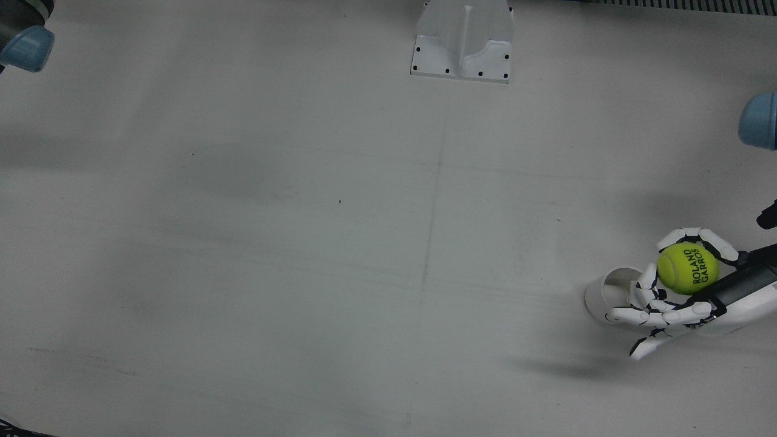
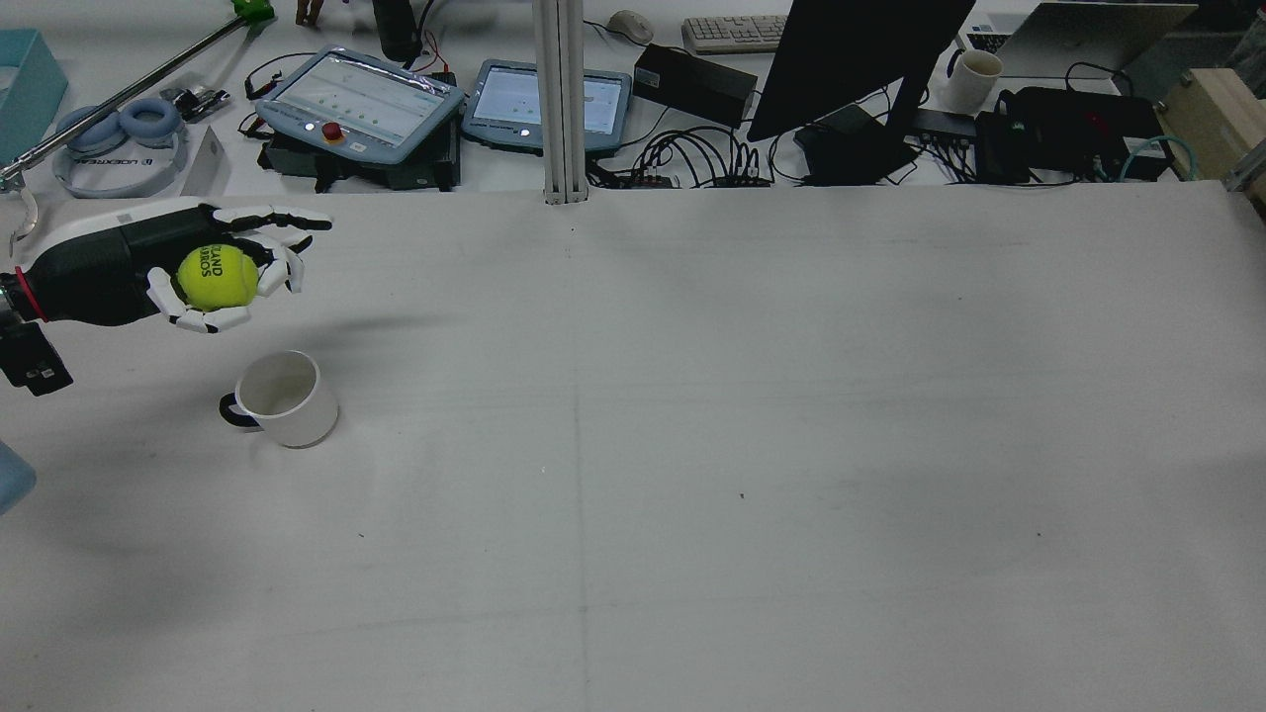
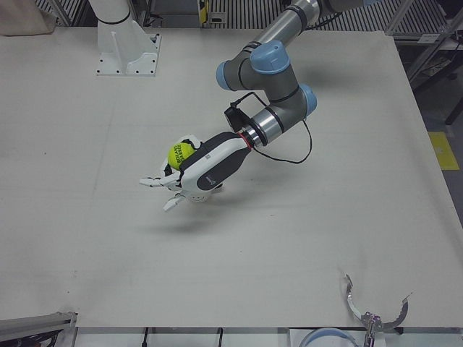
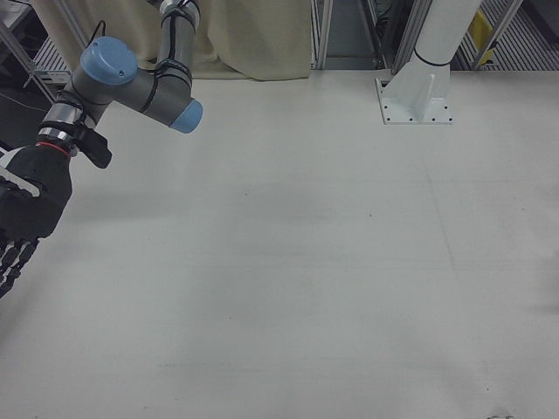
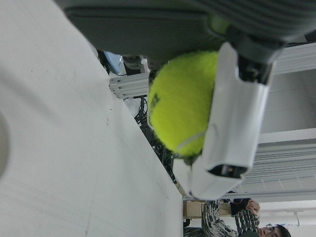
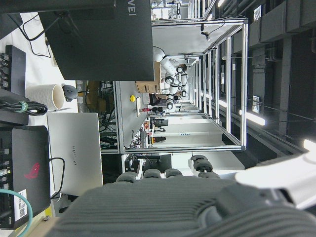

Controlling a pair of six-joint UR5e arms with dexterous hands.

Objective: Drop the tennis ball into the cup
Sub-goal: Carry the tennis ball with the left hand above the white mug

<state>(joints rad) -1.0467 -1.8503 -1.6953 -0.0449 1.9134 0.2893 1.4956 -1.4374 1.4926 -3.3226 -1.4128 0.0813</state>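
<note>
Ball (image 2: 217, 276): cradled in left hand (image 2: 203, 272), above table beside cup (image 2: 282, 398). We centre over rim, then release. Right hand (image 4: 22, 214): state unclear.

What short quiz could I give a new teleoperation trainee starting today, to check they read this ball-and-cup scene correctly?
1. True or false: the yellow-green felt tennis ball already rests inside the white ceramic mug with a dark handle.
2. Which robot hand holds the ball?
A. left robot hand
B. right robot hand
C. neither
3. Fill in: in the front view the ball sits beside the mug's opening, not ____ it.

Key
1. False: the ball is held in the air and the mug looks empty.
2. A: its fingers curl round the ball; the right robot hand is off at the table's far side, holding nothing that shows.
3. over: the mug's mouth is partly covered by the fingers.
</note>
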